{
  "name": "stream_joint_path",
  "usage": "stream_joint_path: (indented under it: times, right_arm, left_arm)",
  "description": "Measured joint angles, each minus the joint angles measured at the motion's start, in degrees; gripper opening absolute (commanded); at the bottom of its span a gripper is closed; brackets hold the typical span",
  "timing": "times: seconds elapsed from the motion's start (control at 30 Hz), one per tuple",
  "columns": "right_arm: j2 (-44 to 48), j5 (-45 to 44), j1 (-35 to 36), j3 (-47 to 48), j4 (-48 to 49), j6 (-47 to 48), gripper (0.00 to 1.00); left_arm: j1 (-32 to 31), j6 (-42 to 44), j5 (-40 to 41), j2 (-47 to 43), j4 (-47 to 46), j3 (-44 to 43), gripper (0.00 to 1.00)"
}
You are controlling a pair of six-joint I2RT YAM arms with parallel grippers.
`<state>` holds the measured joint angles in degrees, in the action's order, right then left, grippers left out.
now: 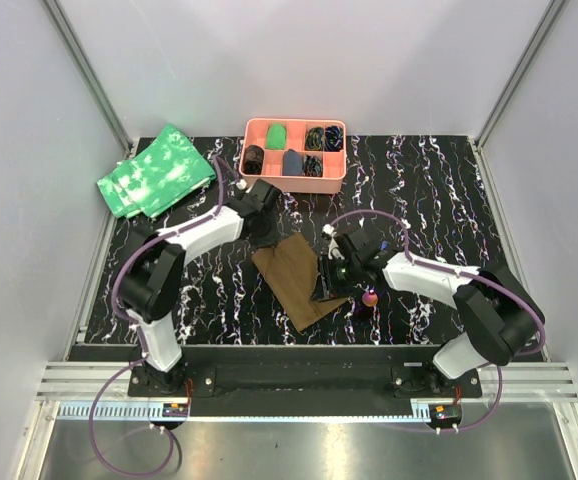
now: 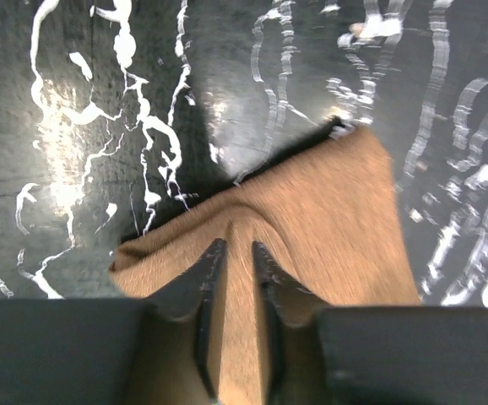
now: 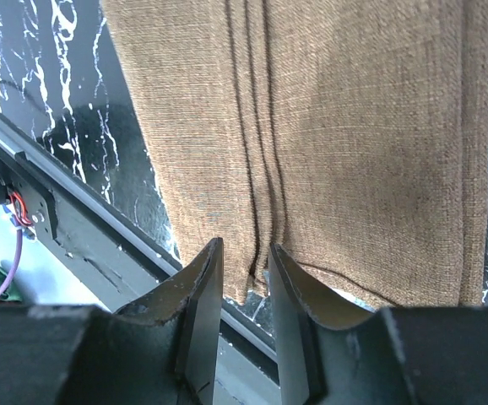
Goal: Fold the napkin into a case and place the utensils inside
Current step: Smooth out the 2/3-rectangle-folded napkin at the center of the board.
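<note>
Student: Napkin [image 1: 291,280] in the top view: where does it lie?

Tutor: On the black marbled table [image 1: 439,190], toward its near side, as a brown layered strip set askew. Its near corner comes close to the table's front edge. The pink tray [image 1: 279,184] stands well apart at the far side, and the green mottled cloths [image 1: 156,172] lie at the far left.

Student: State of the left gripper [image 2: 237,253]?

Tutor: Narrow. In the left wrist view its fingers [image 2: 213,263] are slightly apart over a raised ridge of the brown cloth at the strip's far corner.

Student: And the right gripper [image 3: 244,257]?

Tutor: Narrow likewise. In the right wrist view the fold lines of the layers run straight into the gap, and the fingers [image 3: 203,272] are parted over the strip's edge.

Student: The utensils [image 1: 369,298]?

Tutor: One shows clearly, by its pink-red rounded end. It rests on the table just right of the napkin, beside the right arm [image 1: 429,272].
</note>
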<state>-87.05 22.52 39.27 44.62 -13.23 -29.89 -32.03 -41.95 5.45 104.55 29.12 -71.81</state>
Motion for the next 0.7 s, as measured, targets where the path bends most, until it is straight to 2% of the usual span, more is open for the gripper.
stream_joint_path:
  times: [0.13,0.17,0.3,0.43,0.7]
  right_arm:
    - [-0.22,0.09,0.0,0.85,-0.37,0.57,0.36]
    - [-0.35,0.22,0.0,0.85,-0.37,0.57,0.36]
    - [-1.27,1.07,0.0,0.85,-0.33,0.48,0.35]
    - [-1.36,1.9,0.0,0.74,0.44,0.02,0.33]
    - [-1.36,4.04,0.17,-1.55,3.17,-1.66,0.3]
  left_arm:
    - [-0.48,1.55,-0.5,-4.48,0.39,0.17,0.24]
    - [-0.68,1.81,-0.55,-5.64,0.48,0.24,0.18]
    - [-1.31,2.01,-0.94,-8.63,0.72,1.2,0.02]
    - [-1.6,1.44,-2.8,-8.22,0.85,2.71,0.0]
    - [-1.64,0.37,-5.77,-1.88,-0.37,3.41,0.0]
